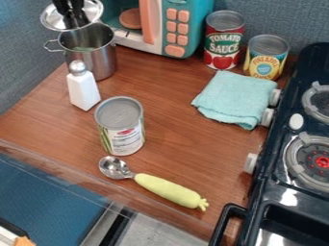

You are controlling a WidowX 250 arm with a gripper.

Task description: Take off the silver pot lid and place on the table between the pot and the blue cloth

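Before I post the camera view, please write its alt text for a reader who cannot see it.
A black gripper holds a silver lid above an open silver pot at the back left of a brown table. Also there: a white shaker, three cans, a spoon with a yellow-green handle, a folded blue cloth, a toy microwave and a toy stove.

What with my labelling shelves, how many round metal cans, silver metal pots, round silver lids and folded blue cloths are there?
Round metal cans: 3
Silver metal pot: 1
Round silver lid: 1
Folded blue cloth: 1
Total: 6
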